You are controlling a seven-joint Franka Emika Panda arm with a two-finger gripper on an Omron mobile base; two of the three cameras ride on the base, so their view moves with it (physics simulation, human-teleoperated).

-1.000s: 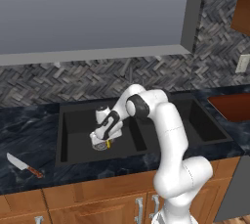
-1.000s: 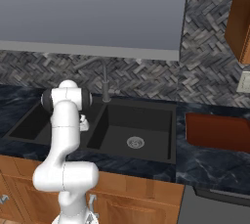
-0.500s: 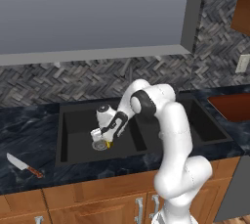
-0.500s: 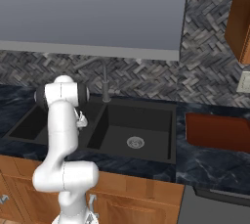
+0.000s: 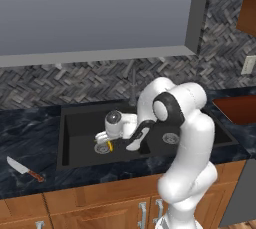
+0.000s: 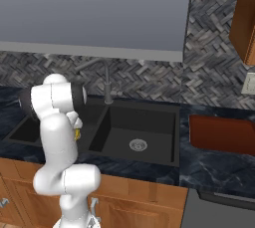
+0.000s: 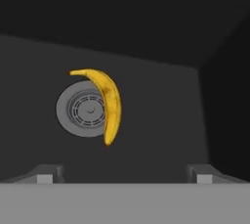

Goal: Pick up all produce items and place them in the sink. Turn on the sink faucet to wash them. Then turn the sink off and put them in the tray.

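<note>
The yellow banana point(image 7: 110, 103) lies free on the floor of the black sink point(image 7: 161, 120), partly across the round silver drain point(image 7: 83, 110). My gripper point(image 7: 123, 178) hovers just above it, open wide, with nothing between its fingertips point(image 7: 45, 176). From the left base view, my gripper point(image 5: 103, 139) is down in the left basin of the sink point(image 5: 75, 123), with the banana point(image 5: 110, 146) just under it. A sliver of the banana point(image 6: 77, 134) peeks out beside my arm in the right base view. The slim dark faucet point(image 5: 133, 84) stands behind the basins. The reddish-brown tray point(image 6: 221, 133) sits on the counter to the right.
A red-handled knife point(image 5: 23, 168) lies on the black marbled counter point(image 5: 30, 138) left of the sink. The right basin point(image 6: 144, 132) holds only its drain point(image 6: 138, 145). A divider wall separates the two basins close to my forearm.
My gripper has gone from nearly shut to wide open and let go of the banana, which now rests on the drain. The arm has shifted slightly within the left basin.
</note>
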